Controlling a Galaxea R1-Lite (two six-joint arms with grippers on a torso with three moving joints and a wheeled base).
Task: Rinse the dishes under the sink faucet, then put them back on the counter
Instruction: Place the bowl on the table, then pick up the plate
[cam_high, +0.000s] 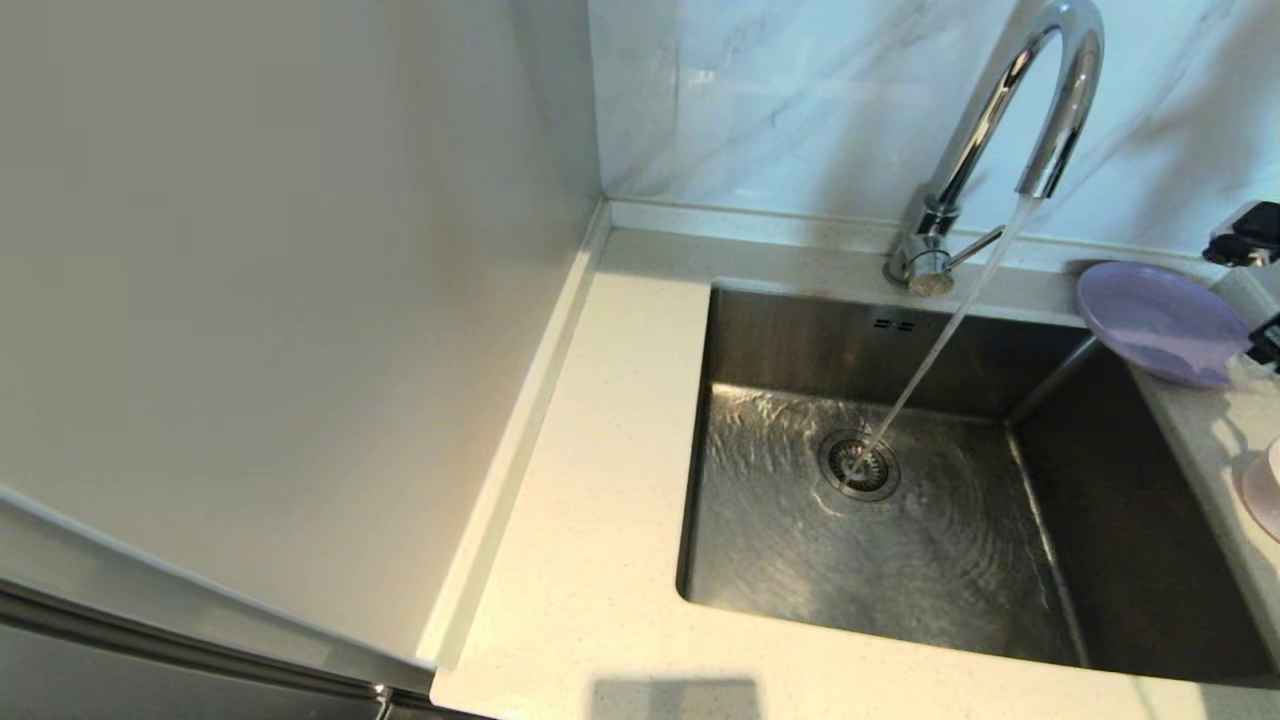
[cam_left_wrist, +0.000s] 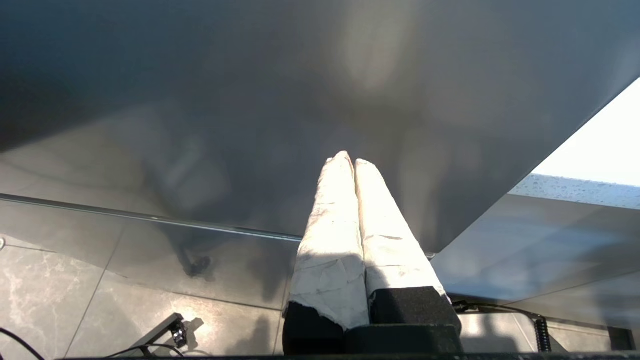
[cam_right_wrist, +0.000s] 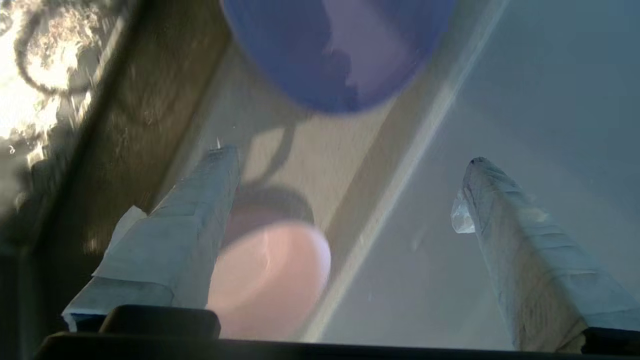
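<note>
**Lilac plate on the counter, tap running**

At the sink's right rim, my right gripper (cam_right_wrist: 350, 165) hangs over the off-white speckled stone counter (cam_high: 590, 480) with its taped fingers (cam_right_wrist: 505, 210) spread wide, holding nothing. The shallow round lilac plate (cam_high: 1160, 320) lies on the counter's back corner, its edge overhanging the square brushed-steel sink (cam_high: 780, 560). A pale pink bowl (cam_right_wrist: 270, 280) sits nearer me on the same strip. Water streams from the tall chrome gooseneck faucet (cam_high: 1060, 90) onto the round drain strainer (cam_high: 858, 465). My left gripper (cam_left_wrist: 350, 162) is parked away from the sink, fingers pressed together.
</note>
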